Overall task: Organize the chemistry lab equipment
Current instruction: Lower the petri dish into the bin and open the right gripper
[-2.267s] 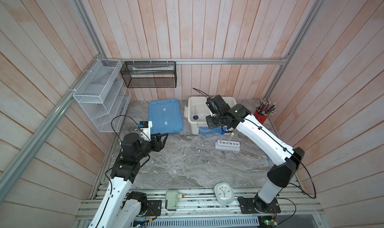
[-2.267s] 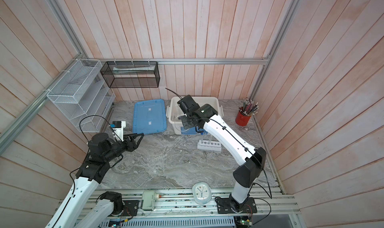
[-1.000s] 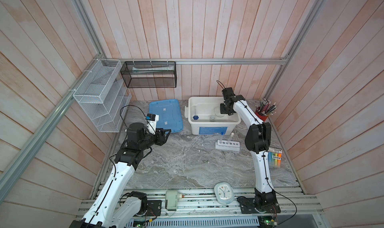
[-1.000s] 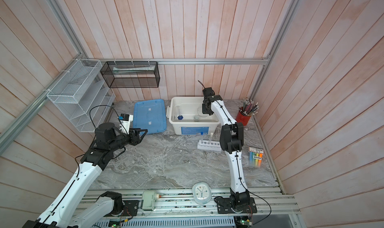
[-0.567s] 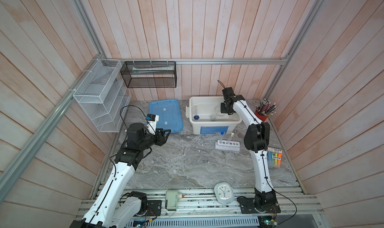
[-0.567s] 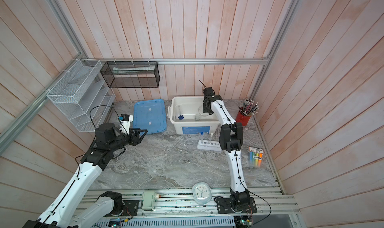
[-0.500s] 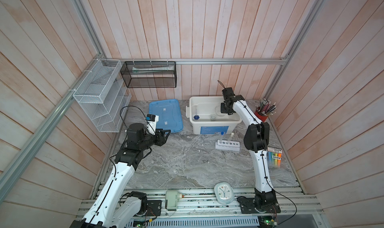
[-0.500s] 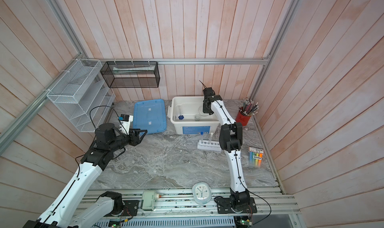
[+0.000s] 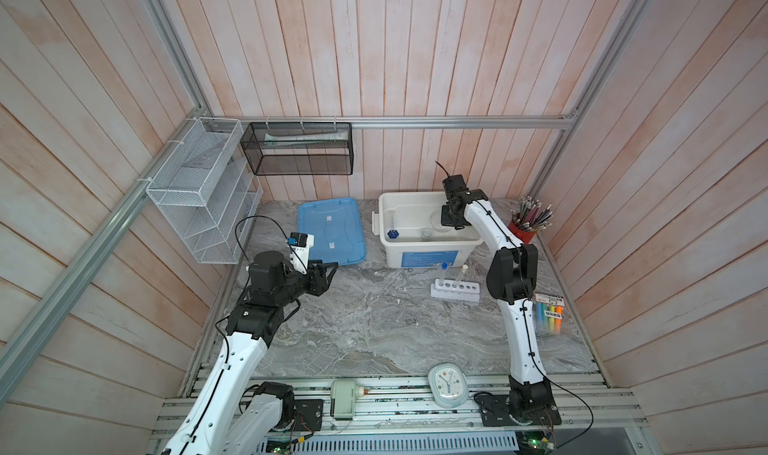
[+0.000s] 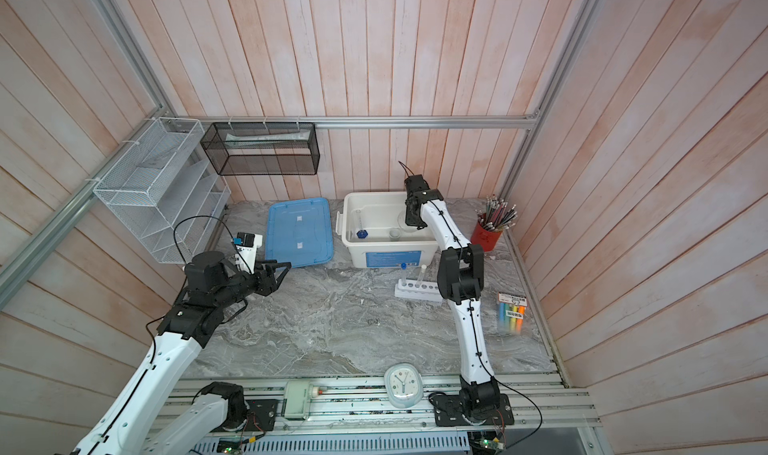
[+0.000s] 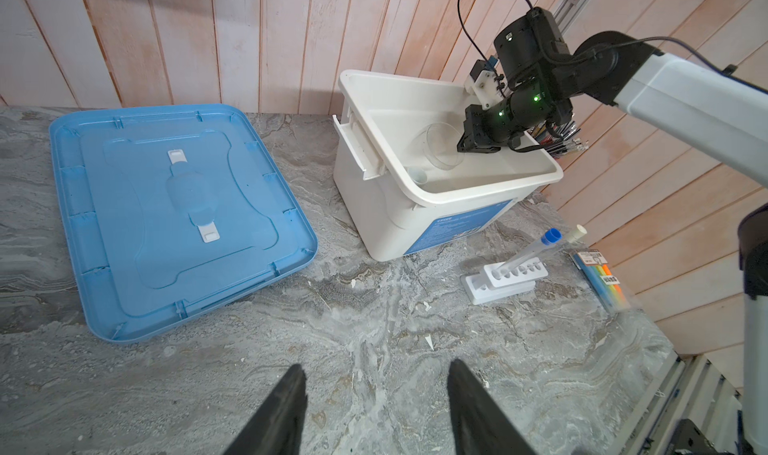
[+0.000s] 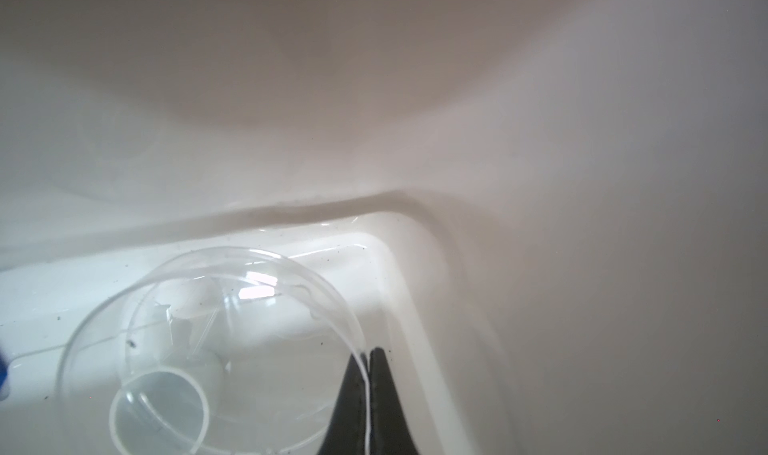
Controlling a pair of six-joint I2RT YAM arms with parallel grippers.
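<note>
Pinching clear round glass vessel (image 12: 291, 320) by rim in bin (image 11: 478, 191): right gripper (image 12: 368, 351) clamped | left gripper (image 11: 376, 374) hung half-spread, empty

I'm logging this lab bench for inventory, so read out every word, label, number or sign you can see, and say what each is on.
No text here can be read.
Blue label on the white bin: printed lines, too small to read.
Label strip on the highlighter pack: dark print, blurred.
Clock dial: markings too small to read.
</note>
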